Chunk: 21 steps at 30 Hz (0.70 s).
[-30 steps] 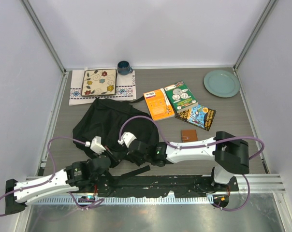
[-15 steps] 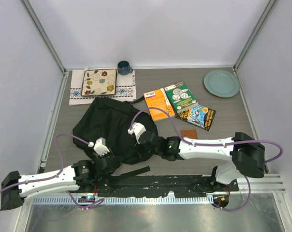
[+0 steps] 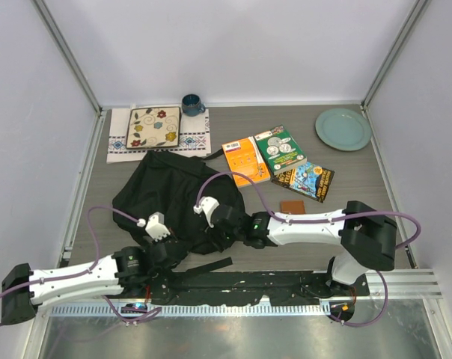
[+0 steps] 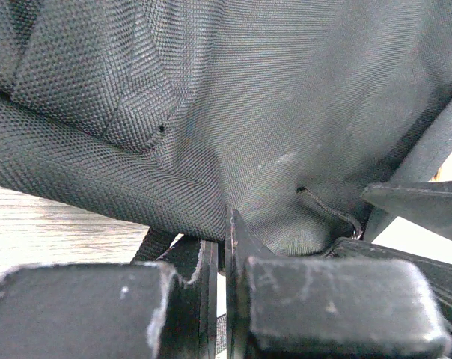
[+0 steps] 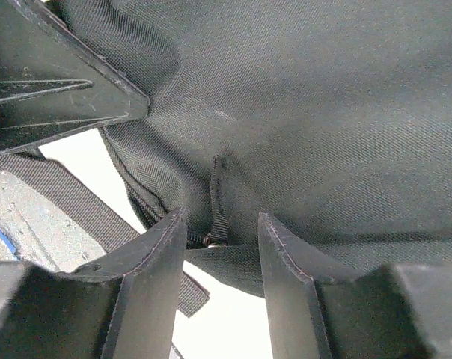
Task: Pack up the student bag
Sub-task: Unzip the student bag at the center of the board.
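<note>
Though tight against student bag (image 3: 159,194) — left tool (image 4: 223,239) tips indistinct overhead.

left gripper (image 4: 224,224): jaws closed | right gripper (image 5: 220,221): jaws apart, arm stretched leftward

Left of centre the student bag (image 3: 162,191), books (image 3: 278,151) to its right, plate (image 3: 343,129) far right, mug (image 3: 192,104) behind it

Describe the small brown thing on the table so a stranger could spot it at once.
On the grey table, look right of the black backpack to the cluster of three books. Just on the near side of the dark, colourful book lies a small flat brown square. Unlike the printed books, it is plain and much smaller.
</note>
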Motion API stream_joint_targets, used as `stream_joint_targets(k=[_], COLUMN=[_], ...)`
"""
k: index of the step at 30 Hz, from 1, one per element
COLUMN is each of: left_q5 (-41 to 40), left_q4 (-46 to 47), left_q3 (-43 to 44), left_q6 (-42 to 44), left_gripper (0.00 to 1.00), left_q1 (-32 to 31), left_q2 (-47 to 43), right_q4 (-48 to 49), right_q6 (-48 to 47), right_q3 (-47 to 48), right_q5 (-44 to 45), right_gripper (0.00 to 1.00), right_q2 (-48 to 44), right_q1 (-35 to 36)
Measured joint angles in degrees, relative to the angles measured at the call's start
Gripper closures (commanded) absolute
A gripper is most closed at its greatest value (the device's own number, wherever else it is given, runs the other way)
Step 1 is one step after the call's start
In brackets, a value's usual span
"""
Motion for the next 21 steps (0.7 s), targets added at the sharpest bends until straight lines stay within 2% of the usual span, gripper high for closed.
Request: stream_joint_targets(k=[3,7,11,13,15,17,18,20,21], left_q5=[0.02,0.04,0.09,0.13,0.17,0.20,0.20,0.20,0.22], left_q4=[-0.68,-1.38,-1.51,-1.53,-1.51,-1.46,-1.40,-1.29,-1.18], left_q3=[-0.02,-0.02,-0.07,-0.07,-0.07,-0.07,-0.07,-0.09,-0.07], left_q6=[0.00,-0.02,-0.02,-0.02,-0.02,-0.02,-0.02,-0.02,-0.02], left_gripper=[1.00,1.00,1.00,1.00,1.00,1.00,1.00,1.00,1.00], left_q1=[0.00,0.00,0.00,0.00,0.00,0.00,0.00,0.00,0.00], left_q2=[-1.25,-2.47,-2.84,-2.84,-2.75,-2.60,-2.45,-2.12,-1.75], right_q4=[-0.39,-1.29,-1.95,-2.14,-2.12,-2.08,-2.05,-2.05,-2.01], right_q6=[-0.04,-0.22,-0.35,-0.37,-0.42,-0.39,-0.37,-0.46,-0.24], right_q3=[0.63,2.19,2.97,3.28,3.61,3.74,3.78,3.87,3.96], right_q5=[-0.87,0.24,1.68,2.27,2.93,3.50,3.72,4.17,4.46], right_gripper=[0.55,0.64,0.67,0.73,0.74,0.81,0.89,0.98,0.99], right_q2=[1.05,3.56,5.46,6.10,6.67,7.13,7.28,7.63,7.87], right_q1=[0.09,0.22,0.22,0.22,0.26,0.28,0.28,0.28,0.28])
